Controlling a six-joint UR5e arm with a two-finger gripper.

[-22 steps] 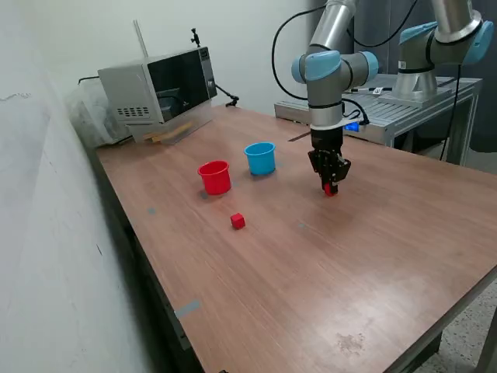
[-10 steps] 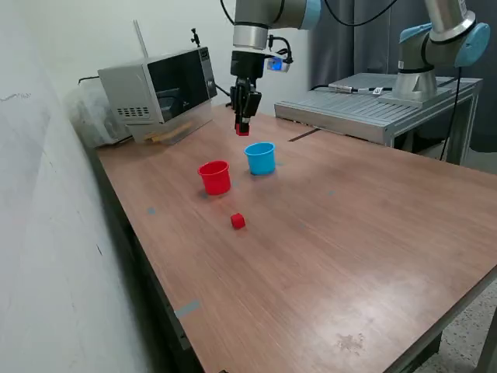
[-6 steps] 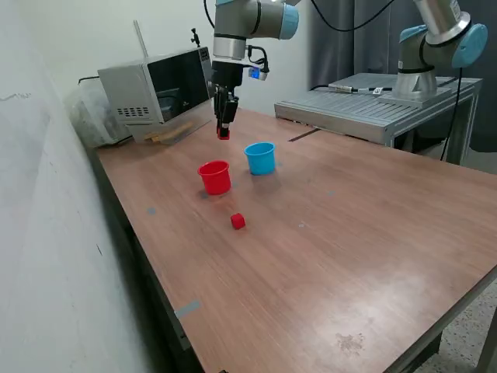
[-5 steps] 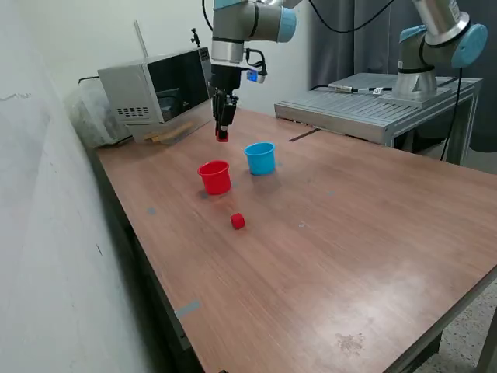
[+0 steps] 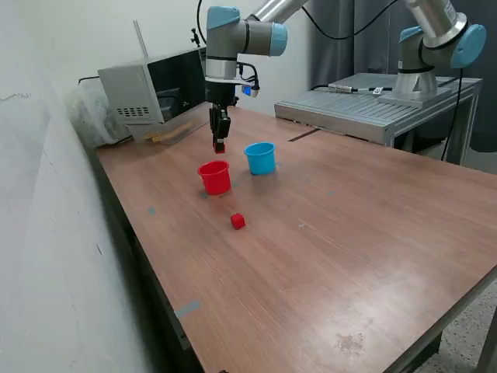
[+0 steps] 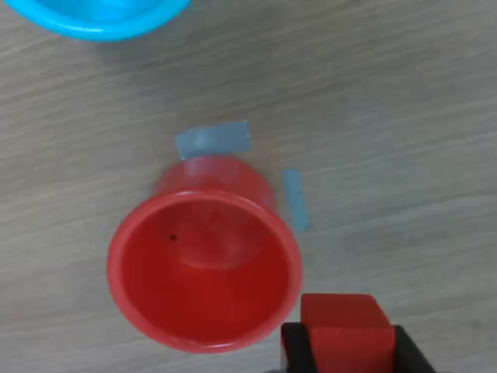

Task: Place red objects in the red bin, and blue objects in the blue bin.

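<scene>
My gripper [image 5: 219, 145] is shut on a small red cube [image 6: 347, 330] and hangs just above the red cup [image 5: 215, 177]. The wrist view shows the red cup [image 6: 203, 272] from above, empty, with the held cube just off its rim. A second red cube [image 5: 238, 221] lies on the table in front of the red cup. The light blue cup [image 5: 260, 158] stands to the exterior view's right of the red cup; its rim shows in the wrist view [image 6: 97, 17]. No dark blue cubes are in view.
A microwave [image 5: 159, 89] stands at the table's back corner. A second robot arm [image 5: 431, 43] on a metal platform [image 5: 373, 105] stands behind the table at the exterior view's right. Bits of blue tape [image 6: 213, 140] are stuck on the table by the red cup.
My gripper has carried the red cube from the table's middle up and across to the exterior view's left, over the red cup. The cups and the other cube have not moved.
</scene>
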